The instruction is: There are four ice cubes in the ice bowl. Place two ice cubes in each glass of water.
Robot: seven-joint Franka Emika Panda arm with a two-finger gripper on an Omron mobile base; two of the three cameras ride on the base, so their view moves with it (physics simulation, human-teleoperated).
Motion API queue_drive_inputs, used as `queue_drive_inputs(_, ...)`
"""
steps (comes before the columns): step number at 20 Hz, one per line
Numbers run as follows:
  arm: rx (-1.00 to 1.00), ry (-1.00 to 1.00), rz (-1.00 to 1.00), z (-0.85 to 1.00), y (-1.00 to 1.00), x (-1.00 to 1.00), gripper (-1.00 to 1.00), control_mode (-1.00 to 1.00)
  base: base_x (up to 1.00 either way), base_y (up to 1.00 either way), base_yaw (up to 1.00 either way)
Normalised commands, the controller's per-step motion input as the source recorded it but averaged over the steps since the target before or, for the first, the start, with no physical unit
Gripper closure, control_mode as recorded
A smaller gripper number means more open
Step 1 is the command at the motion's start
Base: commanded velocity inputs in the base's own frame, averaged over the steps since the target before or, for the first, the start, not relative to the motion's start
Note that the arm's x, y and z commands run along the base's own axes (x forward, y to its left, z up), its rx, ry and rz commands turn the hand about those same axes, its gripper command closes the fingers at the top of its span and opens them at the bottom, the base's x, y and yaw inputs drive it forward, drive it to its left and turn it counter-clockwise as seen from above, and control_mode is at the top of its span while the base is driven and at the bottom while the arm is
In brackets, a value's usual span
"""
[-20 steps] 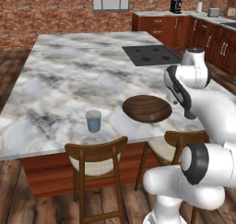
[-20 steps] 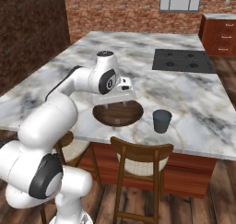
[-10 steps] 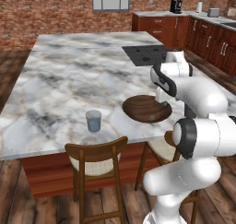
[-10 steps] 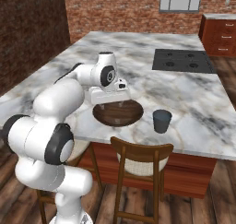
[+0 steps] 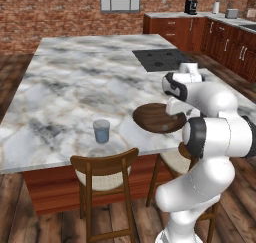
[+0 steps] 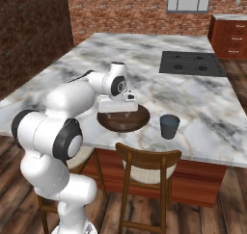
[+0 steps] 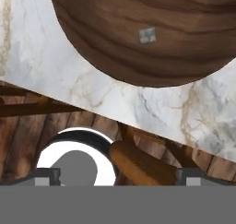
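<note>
The gripper [image 6: 119, 113] hangs just over the ice bowl [image 6: 123, 122], left of centre in the right base view, its jaws spread wide and holding nothing. In the hand view the bowl's wooden curve takes up the top of the frame, and there, upper right of centre, sits one ice cube [image 7: 147, 35], a tiny pale square on the dark wood, well above the two finger tips at the bottom corners. So the cube lies ahead of the hand along its line of sight, up-frame and a touch to the right; my read is the hand must carry forward over the bowl before it drops. The cube looks square, so no long axis to line up on. One glass of water [image 6: 169, 126] stands just right of the bowl in the right base view; the other glass of water [image 5: 101, 131] waits left of the bowl in the left base view, near the marble island counter's [image 5: 75, 87] front edge.
</note>
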Motion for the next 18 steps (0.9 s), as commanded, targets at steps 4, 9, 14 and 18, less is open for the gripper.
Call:
queue_drive_inputs(4, 0.02, 0.0, 0.01, -0.25, 0.08, 0.21, -1.0, -1.0, 0.0, 0.0, 0.0)
queue_drive_inputs(9, 0.0, -0.03, 0.02, -0.32, 0.16, 0.08, -1.0, -1.0, 0.0, 0.0, 0.0)
queue_drive_inputs(14, 0.0, -0.01, 0.01, -0.3, 0.05, 0.15, -1.0, -1.0, 0.0, 0.0, 0.0)
queue_drive_inputs(18, 0.0, 0.0, 0.04, -0.21, 0.0, 0.31, -1.0, -1.0, 0.0, 0.0, 0.0)
